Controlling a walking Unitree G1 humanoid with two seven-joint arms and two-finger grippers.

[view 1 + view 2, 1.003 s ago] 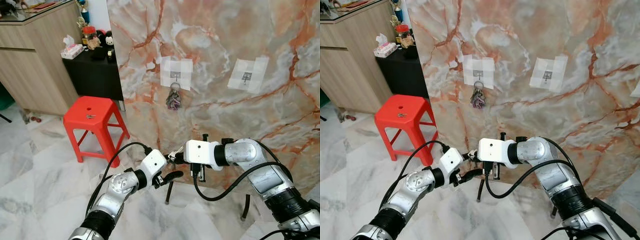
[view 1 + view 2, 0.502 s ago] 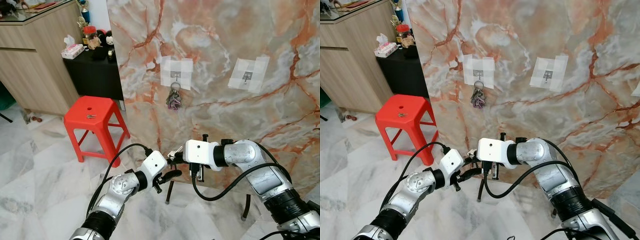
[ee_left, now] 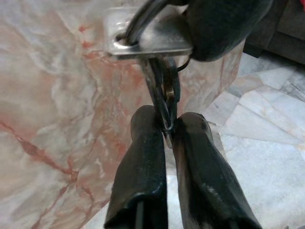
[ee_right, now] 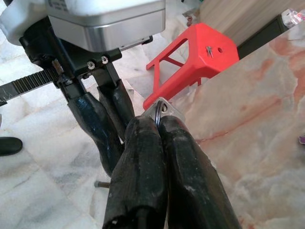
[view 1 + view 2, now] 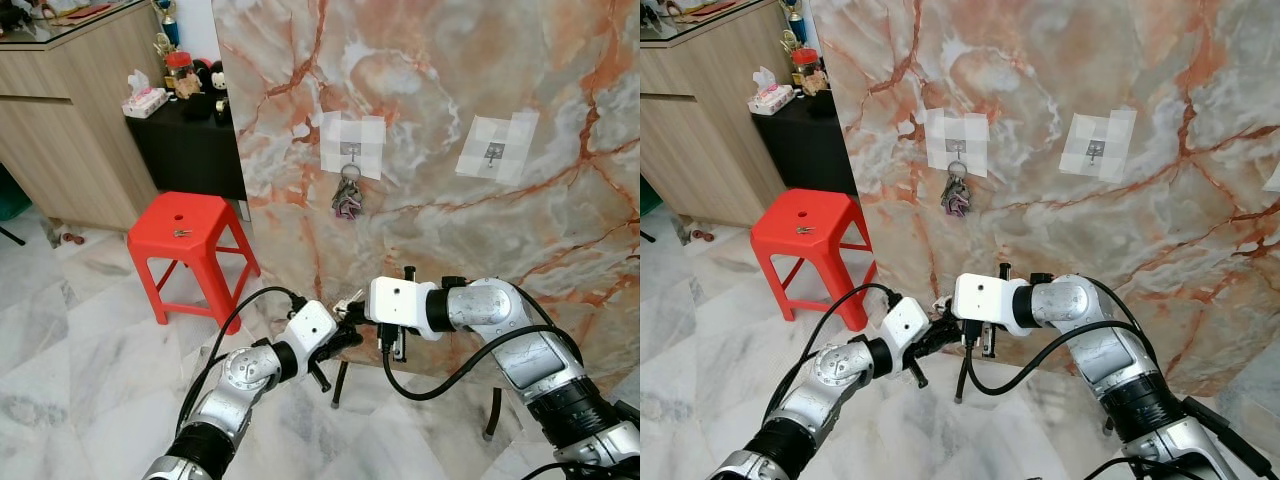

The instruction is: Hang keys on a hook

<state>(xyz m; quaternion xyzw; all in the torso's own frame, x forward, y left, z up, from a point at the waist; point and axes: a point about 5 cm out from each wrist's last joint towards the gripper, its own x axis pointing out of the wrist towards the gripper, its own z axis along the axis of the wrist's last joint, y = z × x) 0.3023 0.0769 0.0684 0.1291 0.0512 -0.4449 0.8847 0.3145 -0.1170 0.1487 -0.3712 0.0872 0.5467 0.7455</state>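
The keys [image 3: 164,107] are being held between both grippers, low in front of the marble wall. The left gripper [image 3: 164,126] fingers are clamped on the keys; the right gripper [image 4: 159,119] fingers are pinched shut on the key ring [image 3: 147,36]. The free hook [image 5: 493,152] is sitting well above the fingers. Risk: a drop is likely if both are released during handover, or the ring gets twisted off.

A cream marble wall panel [image 5: 450,100] carries rust-orange veins, with two white tape squares [image 5: 352,145] on it. A silvery-purple key bunch [image 5: 347,200] hangs beside a bright red plastic stool [image 5: 185,235]. The floor [image 5: 70,340] is pale grey-veined marble; both pincer fingers [image 4: 143,167] are glossy black, the arms silver.
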